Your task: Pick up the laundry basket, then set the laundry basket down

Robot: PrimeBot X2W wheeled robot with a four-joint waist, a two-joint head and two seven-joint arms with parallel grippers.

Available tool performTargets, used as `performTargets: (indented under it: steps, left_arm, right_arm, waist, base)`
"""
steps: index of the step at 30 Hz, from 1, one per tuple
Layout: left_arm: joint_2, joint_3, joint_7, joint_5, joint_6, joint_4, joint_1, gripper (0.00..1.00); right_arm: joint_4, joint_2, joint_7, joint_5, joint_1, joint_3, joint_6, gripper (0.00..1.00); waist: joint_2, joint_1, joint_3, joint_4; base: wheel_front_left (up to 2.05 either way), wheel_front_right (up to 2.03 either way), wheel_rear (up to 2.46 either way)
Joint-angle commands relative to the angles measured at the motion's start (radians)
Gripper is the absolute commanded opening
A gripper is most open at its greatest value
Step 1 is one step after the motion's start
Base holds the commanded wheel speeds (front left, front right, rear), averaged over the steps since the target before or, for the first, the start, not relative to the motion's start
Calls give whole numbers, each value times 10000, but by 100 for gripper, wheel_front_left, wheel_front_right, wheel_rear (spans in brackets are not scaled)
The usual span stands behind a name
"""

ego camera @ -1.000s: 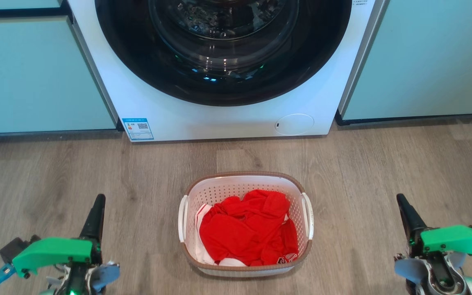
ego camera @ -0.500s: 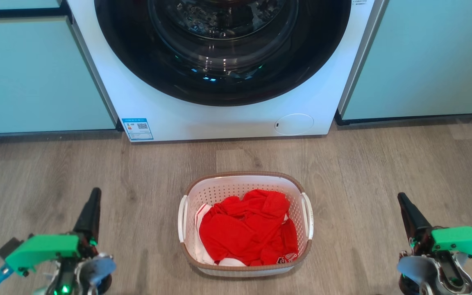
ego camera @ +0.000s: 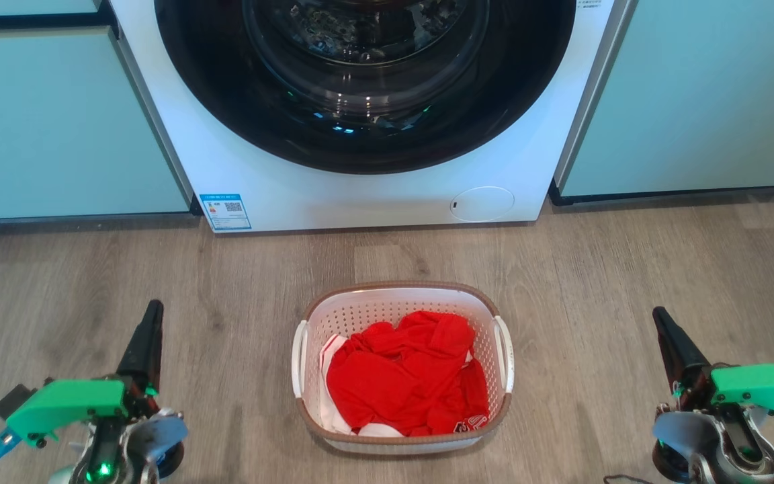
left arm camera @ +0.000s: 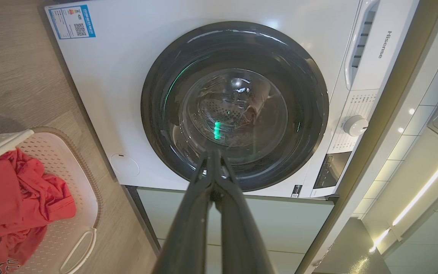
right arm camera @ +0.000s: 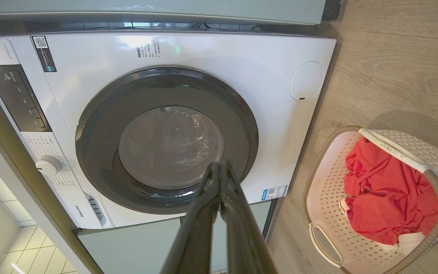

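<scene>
Washing machine (ego camera: 373,195) fills the back, and on the wooden floor (ego camera: 629,269) just in front of it, midway between the floor's left and right edges, sits the laundry basket (ego camera: 387,309), upright. Looks a light lift to me: thin perforated plastic, stiff enough to keep its shape but likely to flex if squeezed at the walls. Loose red clothing (ego camera: 400,376) is heaped inside, soft and below the rim, so little weight, nothing to spill if it stays level. The places to take it are the white loops, left handle (ego camera: 299,359) and right handle (ego camera: 506,356), smooth and probably slippery. Left tool (ego camera: 152,319) hangs well to the basket's left, fingers pressed together, pointing at the machine. Right tool (ego camera: 661,319) mirrors it well to the right, tips together too. Neither touches the basket.
</scene>
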Motion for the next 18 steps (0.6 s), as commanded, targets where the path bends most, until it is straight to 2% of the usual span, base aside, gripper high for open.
performTargets:
  steps: [1, 18]
  left_arm:
    - [126, 376, 73, 16, -67, -301, -531, 0]
    - [81, 439, 124, 69, -67, -298, -536, 0]
  right_arm:
    - [-353, -194, 52, 29, -465, 144, 14, 0]
    - [-351, -164, 87, -7, -469, 100, 14, 0]
  waist:
    - [0, 0, 0, 1]
    - [0, 0, 0, 1]
  base:
    - [0, 0, 0]
    - [0, 0, 0]
